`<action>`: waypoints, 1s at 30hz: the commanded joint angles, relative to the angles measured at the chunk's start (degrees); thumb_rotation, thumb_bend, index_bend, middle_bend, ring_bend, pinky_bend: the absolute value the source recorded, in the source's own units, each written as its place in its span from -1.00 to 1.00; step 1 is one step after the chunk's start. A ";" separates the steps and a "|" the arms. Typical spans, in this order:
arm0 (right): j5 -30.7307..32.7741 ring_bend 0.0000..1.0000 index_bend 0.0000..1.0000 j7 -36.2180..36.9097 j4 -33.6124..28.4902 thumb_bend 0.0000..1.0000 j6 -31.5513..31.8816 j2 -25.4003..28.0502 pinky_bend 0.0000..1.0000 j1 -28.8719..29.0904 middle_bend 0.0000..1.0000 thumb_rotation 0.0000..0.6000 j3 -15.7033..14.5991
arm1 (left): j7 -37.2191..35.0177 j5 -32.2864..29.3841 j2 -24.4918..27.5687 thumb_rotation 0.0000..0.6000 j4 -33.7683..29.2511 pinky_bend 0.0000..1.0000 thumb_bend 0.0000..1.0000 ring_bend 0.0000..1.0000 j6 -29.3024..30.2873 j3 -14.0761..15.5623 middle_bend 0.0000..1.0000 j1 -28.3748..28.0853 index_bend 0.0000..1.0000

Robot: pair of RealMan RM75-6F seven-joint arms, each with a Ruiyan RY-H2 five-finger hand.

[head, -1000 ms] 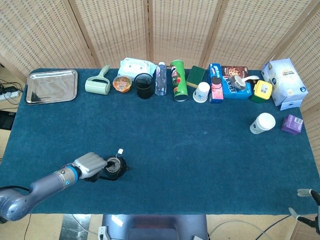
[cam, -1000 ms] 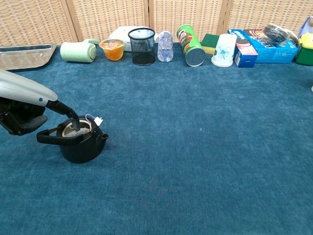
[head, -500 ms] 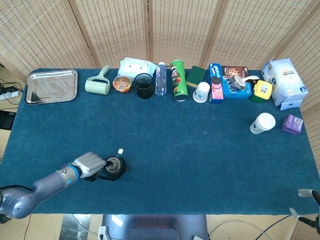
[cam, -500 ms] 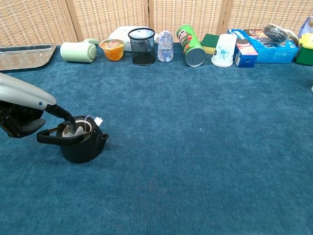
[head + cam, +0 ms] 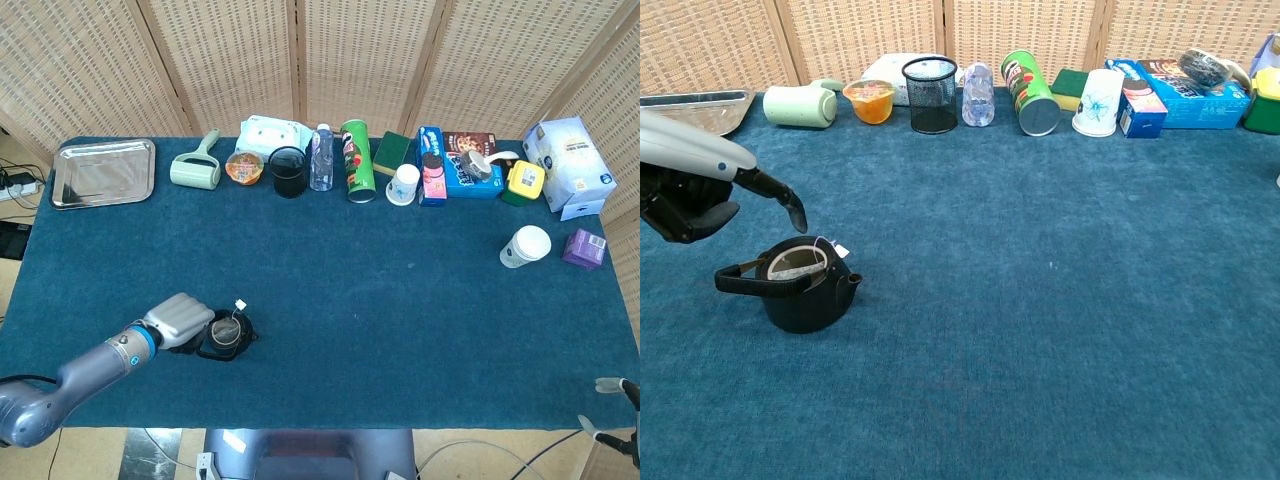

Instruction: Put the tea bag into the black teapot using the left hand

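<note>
The black teapot (image 5: 805, 293) stands on the blue cloth near the front left, also seen in the head view (image 5: 227, 338). The tea bag (image 5: 795, 266) lies inside its mouth, and its string runs over the rim to a small white tag (image 5: 840, 249) hanging outside. My left hand (image 5: 700, 190) hovers above and to the left of the pot, one finger (image 5: 788, 205) stretched out over the rim, holding nothing. In the head view the left hand (image 5: 181, 318) sits just left of the pot. At the lower right corner only a bit of the right hand (image 5: 615, 392) shows.
A row of items lines the far edge: metal tray (image 5: 103, 171), green roller (image 5: 196, 168), black mesh cup (image 5: 289, 171), water bottle (image 5: 321, 157), green chip can (image 5: 357, 160), paper cup (image 5: 403, 184), boxes (image 5: 467, 166). A lidded cup (image 5: 525, 246) and purple box (image 5: 584, 249) stand at right.
My left hand has lifted up out of the teapot's mouth and drawn back left. The tea bag stays inside the pot.
</note>
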 commanded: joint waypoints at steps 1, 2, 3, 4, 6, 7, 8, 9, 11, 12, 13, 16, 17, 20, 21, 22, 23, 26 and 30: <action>-0.01 -0.36 -0.28 0.00 0.00 -0.57 -0.08 -0.02 -0.39 0.05 -0.21 1.00 0.00 | -0.50 0.66 0.12 1.00 0.24 0.93 1.00 1.00 -1.94 0.37 1.00 0.22 -0.68; -0.04 -0.36 -0.28 -0.02 0.00 -0.57 -0.13 -0.03 -0.39 0.08 -0.21 1.00 -0.02 | -0.61 0.66 0.01 1.00 0.45 0.93 1.00 1.00 -2.36 0.47 1.00 0.19 -0.68; -0.06 -0.36 -0.28 -0.04 0.02 -0.57 -0.18 -0.05 -0.39 0.10 -0.21 1.00 -0.05 | -0.73 0.63 -0.13 1.00 0.64 0.93 1.00 1.00 -2.69 0.59 1.00 0.21 -0.68; -0.07 -0.36 -0.28 -0.05 0.05 -0.57 -0.23 -0.07 -0.39 0.11 -0.21 1.00 -0.07 | -0.82 0.58 -0.31 1.00 0.88 0.93 1.00 1.00 -3.01 0.73 1.00 0.22 -0.68; -0.05 -0.36 -0.28 -0.03 0.09 -0.56 -0.19 -0.09 -0.39 0.09 -0.21 1.00 -0.07 | -0.94 0.36 -0.94 1.00 1.57 0.93 1.00 1.00 -4.05 1.19 1.00 0.07 -0.68; -0.01 -0.36 -0.28 -0.03 0.11 -0.57 -0.19 -0.09 -0.39 0.06 -0.21 1.00 -0.07 | -0.95 0.27 -1.17 1.00 1.81 0.93 1.00 1.00 -4.41 1.35 1.00 -0.04 -0.68; 0.02 -0.36 -0.28 -0.02 0.11 -0.57 -0.17 -0.10 -0.39 0.03 -0.21 1.00 -0.07 | -0.90 0.17 -1.42 1.00 2.04 0.93 1.00 1.00 -4.75 1.53 1.00 -0.19 -0.68; 0.01 -0.36 -0.28 0.00 0.13 -0.57 -0.15 -0.12 -0.39 0.01 -0.21 1.00 -0.08 | -0.89 -0.01 -1.75 1.00 2.28 0.93 1.00 1.00 -5.07 1.72 1.00 -0.37 -0.68; 0.00 -0.36 -0.28 0.00 0.12 -0.56 -0.13 -0.12 -0.39 -0.02 -0.21 1.00 -0.10 | -0.89 -0.29 -2.20 1.00 2.59 0.93 1.00 1.00 -5.53 1.98 1.00 -0.68 -0.68; -0.02 -0.36 -0.28 0.01 0.14 -0.56 -0.17 -0.13 -0.39 -0.01 -0.21 1.00 -0.13 | -0.86 -0.46 -2.50 1.00 2.81 0.93 1.00 1.00 -5.71 2.14 1.00 -0.88 -0.68; -0.01 -0.36 -0.28 0.03 0.17 -0.56 -0.17 -0.14 -0.39 -0.02 -0.21 1.00 -0.13 | -0.84 -0.55 -2.60 1.00 2.89 0.93 1.00 1.00 -5.76 2.22 1.00 -0.99 -0.68; 0.02 -0.36 -0.28 -0.01 0.13 -0.56 -0.02 -0.12 -0.39 -0.07 -0.21 1.00 -0.06 | -0.77 -1.30 -3.23 1.00 3.50 0.93 1.00 1.00 -5.94 2.70 1.00 -1.60 -0.68; 0.07 -0.36 -0.28 -0.02 0.13 -0.56 -0.03 -0.12 -0.39 -0.09 -0.21 1.00 -0.06 | -0.77 -1.53 -3.42 1.00 3.68 0.93 1.00 1.00 -5.92 2.78 1.00 -1.78 -0.68; 0.12 -0.36 -0.28 0.02 0.17 -0.56 -0.07 -0.14 -0.39 -0.12 -0.21 1.00 -0.08 | -0.87 -2.21 -3.93 1.00 4.10 0.93 1.00 1.00 -5.43 2.82 1.00 -2.24 -0.68; 0.15 -0.36 -0.28 0.04 0.19 -0.57 -0.10 -0.15 -0.39 -0.13 -0.21 1.00 -0.08 | -0.96 -2.41 -4.07 1.00 4.24 0.93 1.00 1.00 -5.22 2.71 1.00 -2.36 -0.68; 0.18 -0.36 -0.28 0.07 0.21 -0.56 -0.11 -0.16 -0.39 -0.14 -0.21 1.00 -0.07 | -0.99 -2.59 -4.22 1.00 4.36 0.93 1.00 1.00 -5.02 2.69 1.00 -2.52 -0.68; 0.20 -0.36 -0.28 0.07 0.21 -0.57 -0.12 -0.15 -0.39 -0.16 -0.21 1.00 -0.07 | -1.02 -2.75 -4.33 1.00 4.48 0.93 1.00 1.00 -4.85 2.64 1.00 -2.64 -0.68; 0.31 -0.36 -0.28 0.12 0.26 -0.57 -0.08 -0.15 -0.39 -0.23 -0.21 1.00 -0.02 | -1.02 -3.29 -5.10 1.00 5.01 0.93 1.00 1.00 -4.14 2.42 1.00 -2.98 -0.68; 0.35 -0.36 -0.28 0.13 0.22 -0.57 -0.04 -0.10 -0.39 -0.29 -0.21 1.00 -0.01 | -0.80 -4.57 -6.62 1.00 6.20 0.93 0.99 1.00 -3.24 2.36 1.00 -3.53 -0.68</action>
